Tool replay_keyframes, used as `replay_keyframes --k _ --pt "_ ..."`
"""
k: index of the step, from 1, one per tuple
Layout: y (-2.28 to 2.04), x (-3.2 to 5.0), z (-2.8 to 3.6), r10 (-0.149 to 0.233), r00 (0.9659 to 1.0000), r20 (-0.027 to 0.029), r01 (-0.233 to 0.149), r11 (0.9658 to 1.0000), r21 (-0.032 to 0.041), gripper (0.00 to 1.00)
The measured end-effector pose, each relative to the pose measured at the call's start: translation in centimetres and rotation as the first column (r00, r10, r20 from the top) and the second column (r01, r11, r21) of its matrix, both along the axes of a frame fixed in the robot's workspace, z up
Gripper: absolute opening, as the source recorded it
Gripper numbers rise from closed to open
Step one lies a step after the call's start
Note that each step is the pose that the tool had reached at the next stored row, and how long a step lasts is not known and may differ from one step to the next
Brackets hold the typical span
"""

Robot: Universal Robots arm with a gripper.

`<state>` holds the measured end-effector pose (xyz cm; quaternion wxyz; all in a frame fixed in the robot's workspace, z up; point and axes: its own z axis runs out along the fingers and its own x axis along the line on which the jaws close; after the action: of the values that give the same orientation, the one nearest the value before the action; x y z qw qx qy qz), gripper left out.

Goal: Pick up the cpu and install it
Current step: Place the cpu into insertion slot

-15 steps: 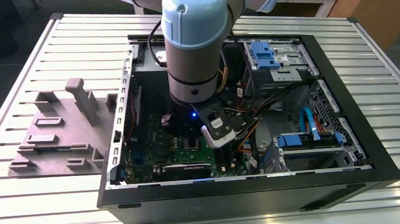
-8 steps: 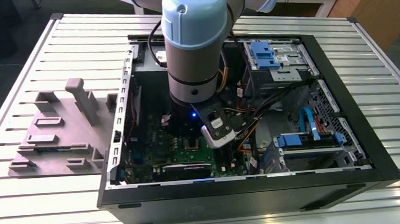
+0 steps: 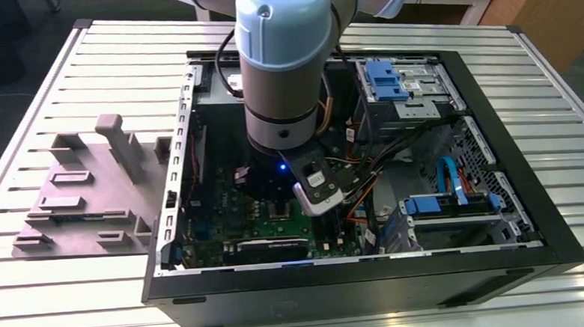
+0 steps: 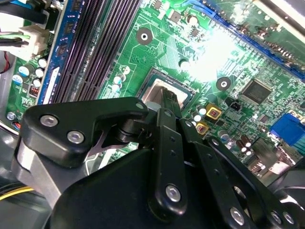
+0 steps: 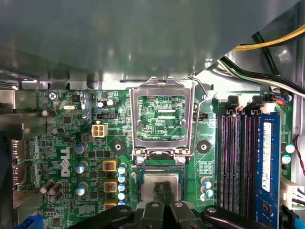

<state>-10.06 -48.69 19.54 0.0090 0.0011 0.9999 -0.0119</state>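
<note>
I hold my gripper (image 5: 162, 187) clenched empty over the middle of the cpu (image 5: 149, 185), which lies in its socket (image 5: 162, 171) near the motherboard's (image 5: 71, 143) centre, hinged frame (image 5: 134, 119) raised clear, seemingly so I can press it flat.

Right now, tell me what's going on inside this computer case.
A single robot arm reaches down into an open computer case on a slatted table. Its gripper hangs over the socket on the motherboard, with the socket's metal frame flipped open. The cpu lies flat in the socket, with the fingers close together right above its middle. Whether they touch it cannot be told.
</note>
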Motion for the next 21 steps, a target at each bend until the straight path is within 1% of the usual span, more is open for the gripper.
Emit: replay_keyframes --k 4,13,15,21 --pt "-0.01 -0.01 -0.13 0.0 1.0 0.0 0.0 1.0 -0.0001 0.1" --pt "0.0 -0.01 -0.13 0.0 1.0 0.0002 0.0 1.0 0.0005 0.1" --pt "0.01 -0.01 0.14 0.0 1.0 0.0003 0.0 1.0 0.0007 0.1" --pt "0.0 -0.01 1.51 0.0 1.0 0.0002 0.0 1.0 -0.001 0.1"
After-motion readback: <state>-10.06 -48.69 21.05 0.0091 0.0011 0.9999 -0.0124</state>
